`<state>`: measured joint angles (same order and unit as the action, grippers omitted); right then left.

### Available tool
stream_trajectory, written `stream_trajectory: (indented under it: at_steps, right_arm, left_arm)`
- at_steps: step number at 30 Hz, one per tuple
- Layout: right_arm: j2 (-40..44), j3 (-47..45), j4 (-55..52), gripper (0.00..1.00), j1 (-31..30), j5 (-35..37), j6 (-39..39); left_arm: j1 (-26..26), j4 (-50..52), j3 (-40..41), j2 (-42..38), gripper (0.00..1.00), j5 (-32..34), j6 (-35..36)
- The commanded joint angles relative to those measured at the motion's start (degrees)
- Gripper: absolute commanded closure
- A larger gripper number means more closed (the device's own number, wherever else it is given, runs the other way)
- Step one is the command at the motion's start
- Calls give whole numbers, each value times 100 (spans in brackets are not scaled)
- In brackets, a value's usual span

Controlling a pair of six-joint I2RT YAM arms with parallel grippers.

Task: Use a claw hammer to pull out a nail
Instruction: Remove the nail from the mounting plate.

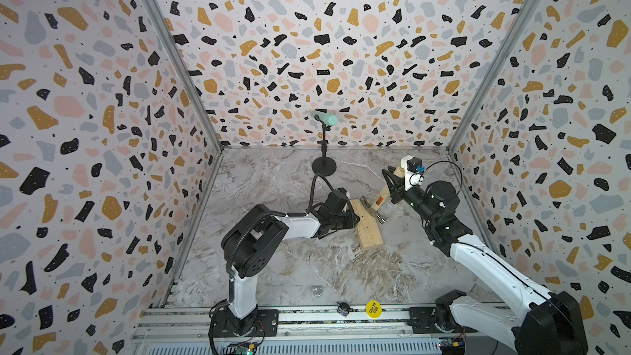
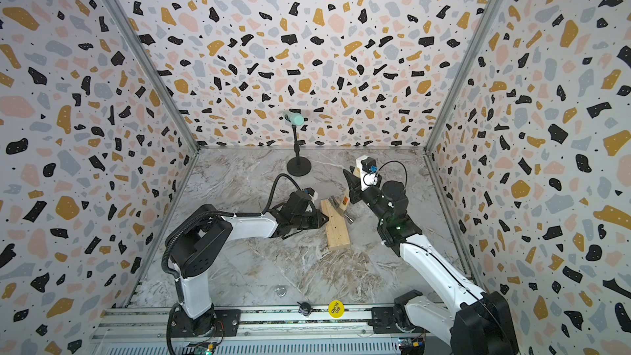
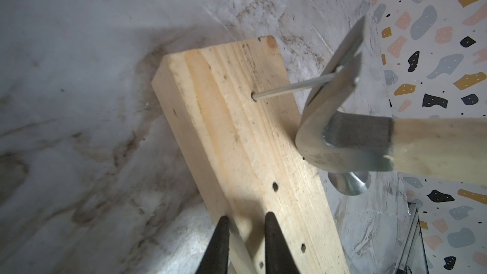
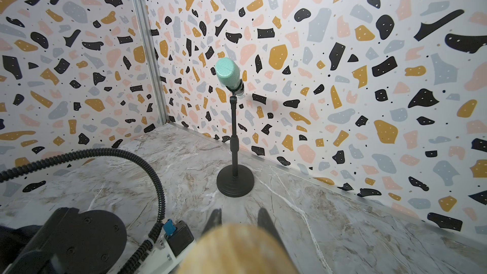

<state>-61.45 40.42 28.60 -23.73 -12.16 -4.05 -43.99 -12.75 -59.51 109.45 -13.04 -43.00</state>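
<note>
Marble table (image 1: 307, 268): our right gripper (image 4: 239, 218) clenches the hammer (image 3: 342, 138) handle, claw hooked on the nail (image 3: 292, 89) slanting from the block (image 3: 237, 141).

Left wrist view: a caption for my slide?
Claw hammer hooks a nail mostly out of a wooden block, left end effector at the block's edge.
</note>
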Motion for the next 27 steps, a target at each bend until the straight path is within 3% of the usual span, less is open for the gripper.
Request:
stream_trajectory:
  at_steps: [1, 27]
  right_arm:
    - [77, -131, -182, 100, 0, -150, -200]
    - [316, -523, -97, 100, 6, -322, -385]
  left_arm:
    - [-37, 238, 168, 240, 80, 47, -30]
    - [-44, 124, 376, 243, 81, 59, -103]
